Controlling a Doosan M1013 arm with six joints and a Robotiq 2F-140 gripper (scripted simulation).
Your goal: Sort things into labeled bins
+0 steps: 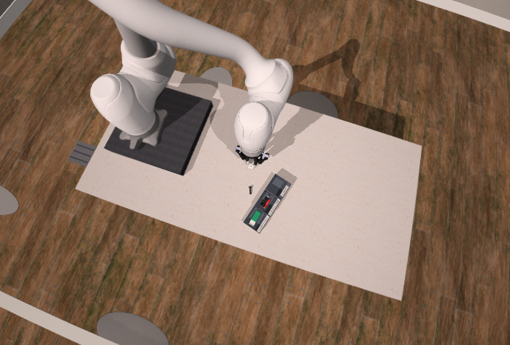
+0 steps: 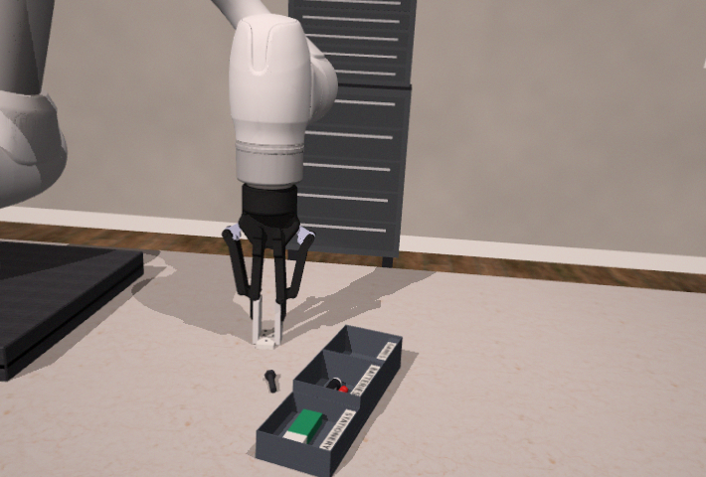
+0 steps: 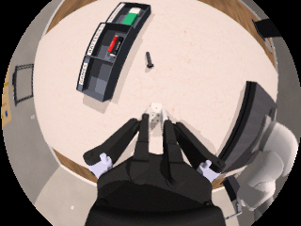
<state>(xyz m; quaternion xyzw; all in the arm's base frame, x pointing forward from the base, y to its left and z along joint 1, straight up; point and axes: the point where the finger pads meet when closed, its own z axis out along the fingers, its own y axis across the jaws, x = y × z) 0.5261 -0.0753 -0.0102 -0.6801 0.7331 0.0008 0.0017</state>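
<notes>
End effector (image 1: pixel 251 162) (image 2: pixel 266 341) (image 3: pixel 155 112) observed with its fingers a narrow gap apart, astride the white spotted die (image 1: pixel 251 166) (image 2: pixel 264 344) (image 3: pixel 156 108) at the counter (image 1: pixel 345 195) (image 2: pixel 562 382) (image 3: pixel 198 61); whether they grip it, I cannot tell. Dark bolt (image 1: pixel 250 190) (image 2: pixel 270 381) (image 3: pixel 149 60) lies near the three-compartment bins (image 1: pixel 245 221) (image 2: pixel 291 462) (image 3: pixel 107 96), outside them.

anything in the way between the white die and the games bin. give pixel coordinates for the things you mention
Only the wall of the games bin (image 1: pixel 278 181) (image 2: pixel 371 338) (image 3: pixel 99 77) itself, which the die (image 1: pixel 251 166) (image 2: pixel 264 344) (image 3: pixel 156 107) must clear. The dark bolt (image 1: pixel 250 190) (image 2: pixel 271 382) (image 3: pixel 149 60) lies off to the side, nearer the batteries bin (image 1: pixel 270 196) (image 2: pixel 359 365) (image 3: pixel 106 44).
</notes>
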